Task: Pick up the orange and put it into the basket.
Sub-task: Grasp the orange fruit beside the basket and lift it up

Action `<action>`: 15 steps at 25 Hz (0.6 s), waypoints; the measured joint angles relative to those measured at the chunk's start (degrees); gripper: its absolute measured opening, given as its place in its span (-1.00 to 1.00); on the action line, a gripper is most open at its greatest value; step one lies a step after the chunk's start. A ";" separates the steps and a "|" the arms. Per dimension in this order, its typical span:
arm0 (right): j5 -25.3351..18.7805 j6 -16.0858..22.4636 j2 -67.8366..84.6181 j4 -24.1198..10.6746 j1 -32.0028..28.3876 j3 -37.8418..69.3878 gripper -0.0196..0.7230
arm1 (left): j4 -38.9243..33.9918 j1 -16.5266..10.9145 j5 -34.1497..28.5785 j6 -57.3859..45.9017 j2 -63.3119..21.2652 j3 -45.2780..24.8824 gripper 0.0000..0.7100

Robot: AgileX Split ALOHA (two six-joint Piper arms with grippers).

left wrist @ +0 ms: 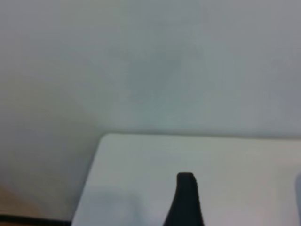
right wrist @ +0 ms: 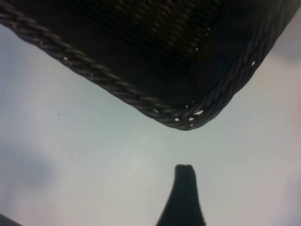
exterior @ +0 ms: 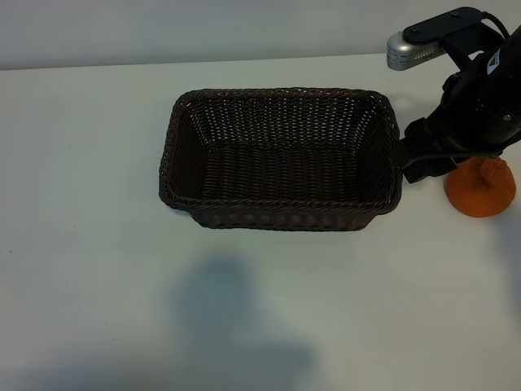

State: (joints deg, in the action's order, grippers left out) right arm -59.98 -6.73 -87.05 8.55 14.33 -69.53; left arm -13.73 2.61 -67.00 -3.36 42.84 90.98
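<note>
Orange [exterior: 480, 194] sits just beside wicker basket [exterior: 281, 155].

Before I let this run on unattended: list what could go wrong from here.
1. The right gripper, open, hovers well above the table between the basket and the orange, close to the braided rim; a sideways move might nudge the basket.
2. The orange lies right of the fingers, partly hidden under the arm, not between them, so closing now would likely miss it.
3. The orange is round and could roll across the table if bumped.
</note>
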 joint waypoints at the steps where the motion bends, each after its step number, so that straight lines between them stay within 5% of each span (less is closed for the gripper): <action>1: 0.00 0.00 0.00 0.00 0.00 0.00 0.59 | -0.27 0.07 0.00 -0.12 -1.10 -0.20 0.68; 5: 0.00 0.00 0.00 0.00 0.00 0.00 0.59 | -0.51 0.18 0.00 -0.24 -7.32 -5.36 0.68; 15: 0.00 0.00 0.00 0.00 0.00 0.00 0.59 | 7.90 0.29 0.00 0.28 -31.25 -32.49 0.68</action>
State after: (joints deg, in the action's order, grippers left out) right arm -59.98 -6.73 -87.05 8.55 14.33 -69.53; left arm -5.84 2.90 -67.00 -3.07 11.59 58.49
